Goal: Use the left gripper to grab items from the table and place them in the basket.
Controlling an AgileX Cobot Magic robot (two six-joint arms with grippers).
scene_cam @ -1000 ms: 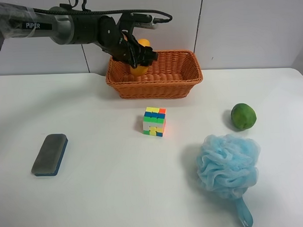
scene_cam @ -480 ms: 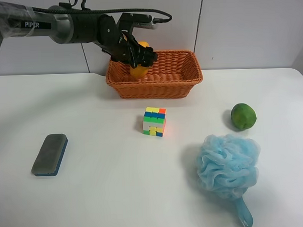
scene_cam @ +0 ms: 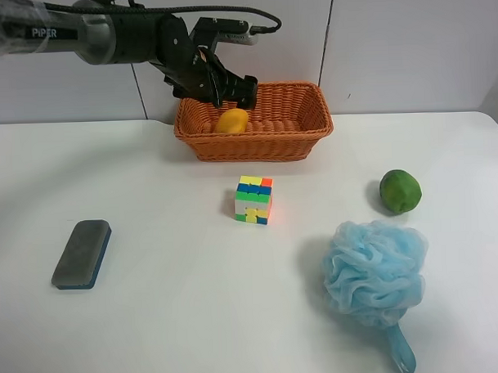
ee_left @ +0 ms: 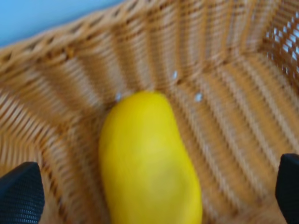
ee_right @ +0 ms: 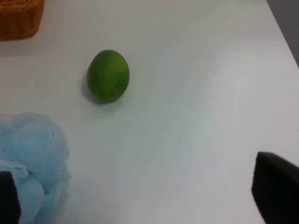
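Note:
The yellow-orange mango (scene_cam: 232, 121) lies inside the wicker basket (scene_cam: 296, 140) at its left end, free of any grip. The left wrist view shows the mango (ee_left: 147, 168) resting on the basket's woven floor between my spread black fingertips (ee_left: 21, 196). My left gripper (scene_cam: 217, 83) is open and hovers just above the mango, on the black PiPER arm reaching in from the exterior high view's left. My right gripper (ee_right: 140, 196) is open over the white table (scene_cam: 155, 321), with only its fingertips (ee_right: 275, 191) showing.
A multicoloured cube (scene_cam: 254, 199) stands in front of the basket. A round green fruit (scene_cam: 400, 191) (ee_right: 108, 75) lies at the right, with a blue bath pouf (scene_cam: 375, 272) (ee_right: 30, 158) near it. A grey-blue eraser block (scene_cam: 81, 254) lies at the left.
The left gripper has let go of the mango, which dropped into the basket, and hovers just above it.

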